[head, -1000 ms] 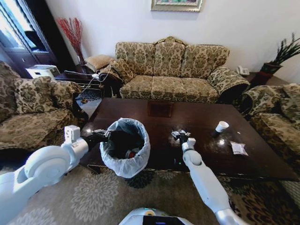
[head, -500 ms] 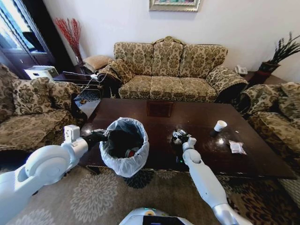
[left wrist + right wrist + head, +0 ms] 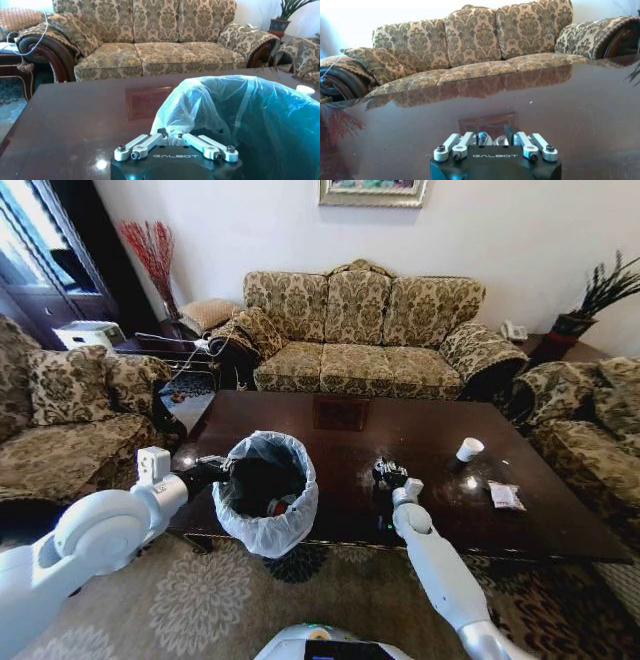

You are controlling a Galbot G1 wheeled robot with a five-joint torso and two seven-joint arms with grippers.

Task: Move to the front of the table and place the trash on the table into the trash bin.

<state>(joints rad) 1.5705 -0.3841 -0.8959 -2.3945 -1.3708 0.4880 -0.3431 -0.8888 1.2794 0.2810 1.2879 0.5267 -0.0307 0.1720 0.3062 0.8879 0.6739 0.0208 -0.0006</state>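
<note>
Nearest the robot, at the front edge of the glossy dark wooden bench [image 3: 420, 430], the left gripper [image 3: 218, 468] has its jaws clamped on the bag-lined rim of the trash bin [image 3: 266, 493]; the left wrist view shows its fingers [image 3: 150, 141] closed on a fold of the translucent liner. The bin sits at the bench's front left corner, and inside its black interior lie a few pieces of litter, among them something red. To the right of the bin, over the bench top, the right gripper [image 3: 388, 472] reaches forward from the front edge; the right wrist view shows its jaws closing around a small object [image 3: 490, 139] with silvery parts, still resting on the polished surface. Farther from the bin, toward the bench's right end, a clear wrapper [image 3: 507, 496] lies flat on the wood, and beyond it a white paper cup [image 3: 469, 449] stands upright. At the middle of the bench, behind the bin, is the carved inset square [image 3: 341, 413]. Past the far edge of the bench stands a patterned sofa [image 3: 365, 330].
</note>
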